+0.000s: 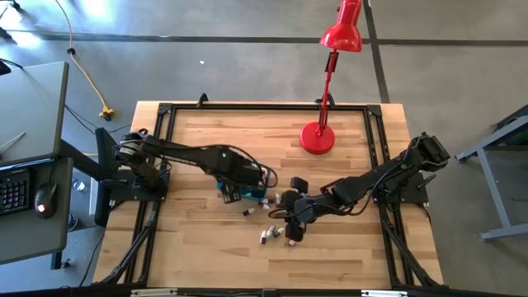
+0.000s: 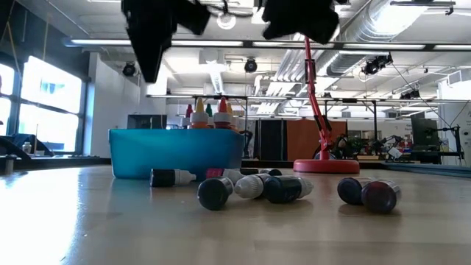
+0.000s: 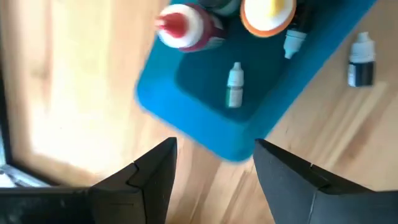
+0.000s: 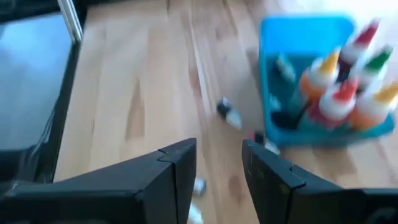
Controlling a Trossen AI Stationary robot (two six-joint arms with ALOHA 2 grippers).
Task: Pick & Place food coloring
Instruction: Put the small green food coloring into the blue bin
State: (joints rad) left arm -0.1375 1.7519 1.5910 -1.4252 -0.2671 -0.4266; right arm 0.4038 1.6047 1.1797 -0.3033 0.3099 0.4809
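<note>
Above blue tub [image 3: 205, 127], left end effector [image 3: 214, 163] spread, empty, one small bottle [image 3: 234, 85] lying inside.

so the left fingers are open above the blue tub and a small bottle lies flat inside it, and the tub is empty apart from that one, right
Not quite: the blue tub is not otherwise empty. The left wrist view shows the left gripper with fingers open above it and a small bottle lying flat inside, but red-capped and orange bottles also stand at one end of it. The low view shows caps rising above the rim too.

Tub [image 2: 176, 154] as landmark: several dropper bottles [image 2: 212, 112] upright inside it; loose bottles [image 2: 283, 188] lying on table [image 2: 73, 221] before it; lamp [image 2: 324, 163] behind, to its right.
</note>
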